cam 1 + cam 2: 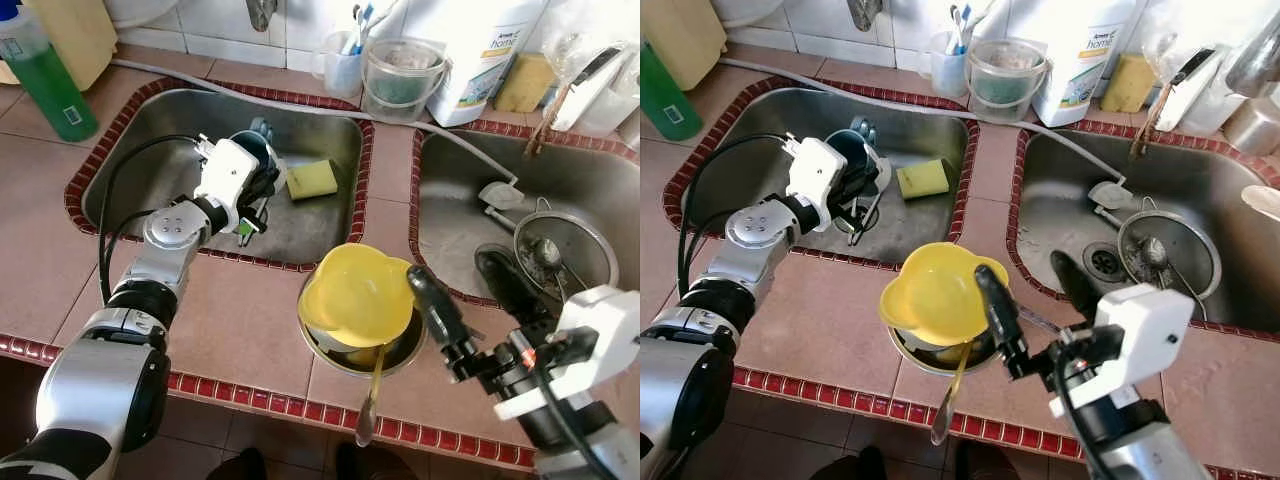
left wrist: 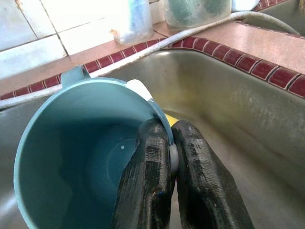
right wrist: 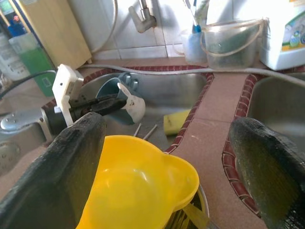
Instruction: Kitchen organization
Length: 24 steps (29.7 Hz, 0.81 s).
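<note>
Left gripper (image 2: 170,157) is pinched narrow on the rim of the teal mug (image 2: 76,157), one finger inside the wall and one outside. Mug description: teal plastic, smooth interior, one handle on the far side, mouth tipped toward the wrist camera. It sits inside the left sink (image 1: 140,170), toward the far middle of the basin, with a white cup (image 3: 133,106) touching it on the right.

Right gripper (image 1: 462,295) stands spread wide over the tiled divider between the two basins, gripping nothing; one finger is just beside the yellow bowl (image 1: 355,295), the other lies over the near rim of the right sink (image 1: 1240,200).

Yellow bowl rests tilted on a metal pot (image 1: 400,355) on the near counter (a yellow utensil handle (image 1: 372,395) hangs past the counter edge).

Clearances: a yellow sponge (image 1: 312,179) lies on the left basin floor, right of the mug, and two utensils (image 3: 144,130) lie near it. A red tile border (image 1: 365,170) rims both basins. A metal strainer (image 1: 1165,250) occupies the right basin. A green bottle (image 1: 45,80), a clear bucket (image 1: 400,75) and a detergent jug (image 1: 480,55) line the far counter.
</note>
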Tool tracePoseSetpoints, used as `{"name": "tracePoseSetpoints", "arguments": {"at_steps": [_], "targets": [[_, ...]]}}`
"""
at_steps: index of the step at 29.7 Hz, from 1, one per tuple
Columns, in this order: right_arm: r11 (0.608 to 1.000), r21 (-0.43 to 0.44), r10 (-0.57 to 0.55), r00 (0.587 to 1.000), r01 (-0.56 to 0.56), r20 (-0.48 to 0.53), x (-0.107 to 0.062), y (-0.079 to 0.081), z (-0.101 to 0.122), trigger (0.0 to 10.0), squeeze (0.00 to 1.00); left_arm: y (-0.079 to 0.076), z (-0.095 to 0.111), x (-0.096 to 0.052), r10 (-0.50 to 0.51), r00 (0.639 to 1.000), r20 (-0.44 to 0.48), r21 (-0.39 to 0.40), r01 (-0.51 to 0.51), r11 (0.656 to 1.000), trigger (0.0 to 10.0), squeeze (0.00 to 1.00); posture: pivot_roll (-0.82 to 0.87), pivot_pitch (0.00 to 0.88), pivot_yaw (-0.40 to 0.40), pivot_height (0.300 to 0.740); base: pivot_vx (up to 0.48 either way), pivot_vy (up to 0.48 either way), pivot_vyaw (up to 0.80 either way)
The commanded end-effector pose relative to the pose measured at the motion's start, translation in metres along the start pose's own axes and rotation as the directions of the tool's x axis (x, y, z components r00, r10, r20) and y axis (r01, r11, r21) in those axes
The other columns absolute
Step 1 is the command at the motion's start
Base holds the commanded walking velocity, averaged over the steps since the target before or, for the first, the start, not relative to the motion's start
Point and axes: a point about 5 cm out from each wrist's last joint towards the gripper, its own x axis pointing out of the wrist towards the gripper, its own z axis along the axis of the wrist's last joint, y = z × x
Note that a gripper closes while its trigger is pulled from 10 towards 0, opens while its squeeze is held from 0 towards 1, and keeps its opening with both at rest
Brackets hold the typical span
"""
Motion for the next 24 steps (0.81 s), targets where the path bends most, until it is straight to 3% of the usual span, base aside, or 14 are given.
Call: {"name": "tracePoseSetpoints", "arguments": {"at_steps": [1,17,18,21,22,23,24], "targets": [[1.000,0.027,0.009,1.000,-0.010,0.020,0.001,0.001,0.009,10.0,0.00,-0.001,0.005,0.003,-0.008,1.000,0.016,0.018,0.008,1.000,10.0,0.00,-0.44,0.263,-0.023,0.732,0.000,0.000,0.00],[0.993,0.117,0.017,1.000,-0.020,0.026,0.006,0.001,0.026,10.0,0.00,0.002,0.001,-0.001,0.003,1.000,-0.009,0.051,-0.003,0.999,10.0,0.00,-0.45,0.264,-0.031,0.732,0.000,0.000,0.00],[0.992,0.121,0.018,1.000,-0.021,0.021,0.006,0.001,0.027,10.0,0.00,0.002,0.000,-0.001,0.005,1.000,-0.011,0.038,-0.005,0.999,10.0,0.07,-0.45,0.264,-0.031,0.732,0.000,0.000,0.00],[0.991,0.135,0.022,1.000,-0.023,0.012,0.006,0.001,0.028,10.0,0.00,0.003,-0.001,-0.001,0.006,1.000,-0.016,0.051,-0.006,0.999,10.0,0.08,-0.44,0.263,-0.030,0.732,0.000,0.000,0.00],[0.990,0.139,0.023,1.000,-0.024,0.009,0.006,0.002,0.028,10.0,0.00,0.003,-0.001,-0.002,0.010,1.000,-0.016,0.047,-0.009,0.999,10.0,0.28,-0.44,0.263,-0.030,0.732,0.000,0.000,0.00],[0.990,0.142,0.024,1.000,-0.024,0.008,0.006,0.002,0.029,10.0,0.00,0.003,-0.001,-0.002,0.012,1.000,-0.017,0.045,-0.011,0.999,10.0,0.28,-0.44,0.263,-0.030,0.732,0.000,0.000,0.00],[0.989,0.147,0.024,1.000,-0.025,0.006,0.006,0.002,0.029,10.0,0.00,0.003,-0.001,-0.002,0.013,1.000,-0.016,0.045,-0.012,0.999,10.0,0.56,-0.44,0.261,-0.033,0.732,0.000,0.000,0.00]]}}
